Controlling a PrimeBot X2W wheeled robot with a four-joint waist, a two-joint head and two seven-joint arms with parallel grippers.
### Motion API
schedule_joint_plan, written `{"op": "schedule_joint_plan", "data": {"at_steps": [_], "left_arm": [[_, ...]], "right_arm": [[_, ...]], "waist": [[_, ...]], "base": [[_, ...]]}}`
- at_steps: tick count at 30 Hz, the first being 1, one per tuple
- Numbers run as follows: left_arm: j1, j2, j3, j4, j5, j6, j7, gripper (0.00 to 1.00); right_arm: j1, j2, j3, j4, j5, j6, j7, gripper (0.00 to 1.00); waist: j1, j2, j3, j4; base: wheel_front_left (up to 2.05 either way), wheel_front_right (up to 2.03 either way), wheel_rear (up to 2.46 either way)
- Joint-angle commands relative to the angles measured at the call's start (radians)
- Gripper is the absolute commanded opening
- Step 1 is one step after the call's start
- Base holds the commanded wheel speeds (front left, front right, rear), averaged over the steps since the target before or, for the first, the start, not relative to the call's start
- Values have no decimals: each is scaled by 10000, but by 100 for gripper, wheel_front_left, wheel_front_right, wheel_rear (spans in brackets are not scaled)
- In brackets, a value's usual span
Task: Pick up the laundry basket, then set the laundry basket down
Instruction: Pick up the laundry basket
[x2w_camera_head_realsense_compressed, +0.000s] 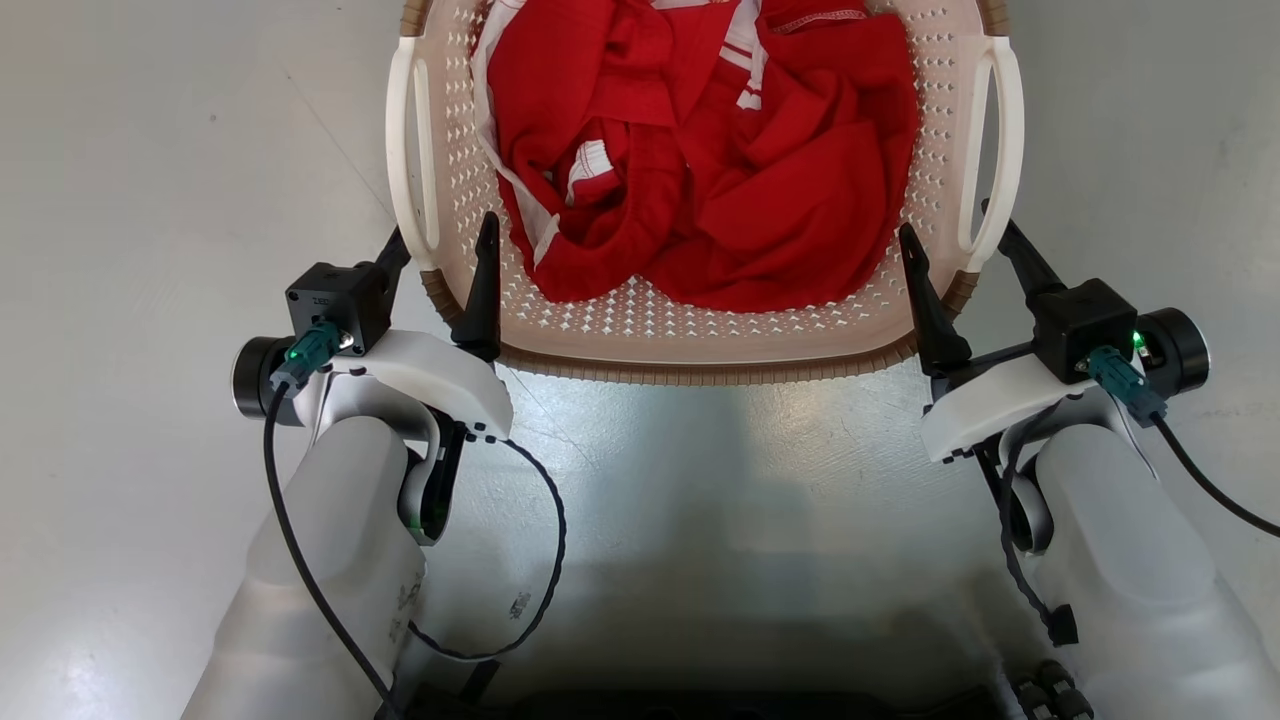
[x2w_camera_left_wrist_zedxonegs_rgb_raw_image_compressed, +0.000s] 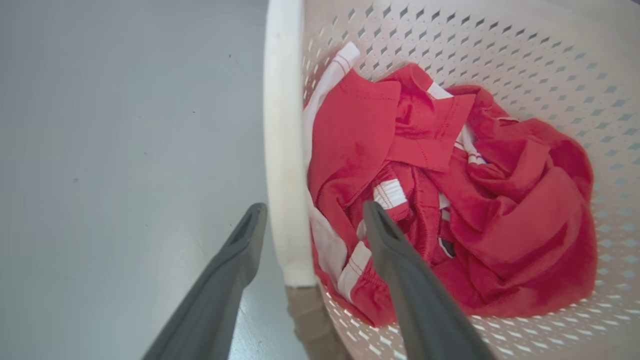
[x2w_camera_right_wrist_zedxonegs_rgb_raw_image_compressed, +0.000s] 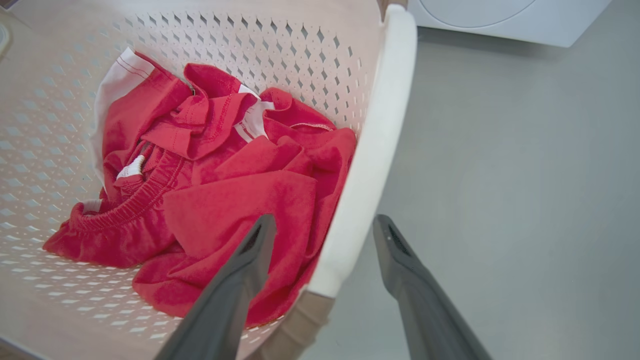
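Laundry basket (x2w_camera_head_realsense_compressed: 700, 325), perforated cream plastic

The left gripper (x2w_camera_head_realsense_compressed: 440, 258) and right gripper (x2w_camera_head_realsense_compressed: 962, 250), jaws spread, are straddling opposite sides of the laundry basket (x2w_camera_head_realsense_compressed: 700, 345), which is holding red clothes (x2w_camera_head_realsense_compressed: 740, 170).

The basket (x2w_camera_head_realsense_compressed: 700, 345) sits on the floor (x2w_camera_head_realsense_compressed: 150, 200) between the left hand (x2w_camera_head_realsense_compressed: 445, 228) and right hand (x2w_camera_head_realsense_compressed: 955, 228). Each hand straddles the near end of a handle (x2w_camera_head_realsense_compressed: 405, 150), one finger inside the basket and one outside. Clothes (x2w_camera_head_realsense_compressed: 720, 170) lie in the basket beyond the inner fingers (x2w_camera_head_realsense_compressed: 484, 290). A washer (x2w_camera_right_wrist_zedxonegs_rgb_raw_image_compressed: 500, 20) stands beyond the right hand.
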Motion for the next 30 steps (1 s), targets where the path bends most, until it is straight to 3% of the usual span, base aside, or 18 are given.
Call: {"op": "schedule_joint_plan", "data": {"at_steps": [1,6,8,9,11,12,18,22,30], "left_arm": [[232,256,196,-124,-127,32,-49,100],[225,256,171,-143,-129,25,-49,99],[216,256,147,-147,-122,16,-49,56],[212,256,133,-156,-116,9,-49,45],[203,256,100,-179,-87,-8,-49,34],[198,256,93,-189,-76,-15,-49,31],[177,256,62,-187,-49,-62,-49,16],[164,256,65,-147,-33,-88,-49,13],[159,256,120,110,37,-150,-49,13]], "right_arm": [[450,145,204,-96,70,31,-134,100],[447,145,233,-114,138,31,-134,98],[442,145,207,-97,216,31,-134,81],[442,145,198,-83,264,31,-134,52],[433,145,167,-53,382,31,-134,36],[425,145,159,-46,429,31,-134,32],[438,145,128,-34,553,31,-134,31],[482,145,134,-32,619,31,-134,28],[734,145,327,-1,959,31,-134,8]], "waist": [[0,0,1,0],[0,0,22,6],[0,0,34,12],[0,0,40,16],[0,0,56,26],[0,0,64,28],[0,0,78,27],[0,0,29,23],[0,0,-359,-114]], "base": [[0,0,0],[0,0,0],[0,0,0],[0,0,0],[0,0,0],[0,0,0],[0,0,0],[0,0,0],[0,0,0]]}}
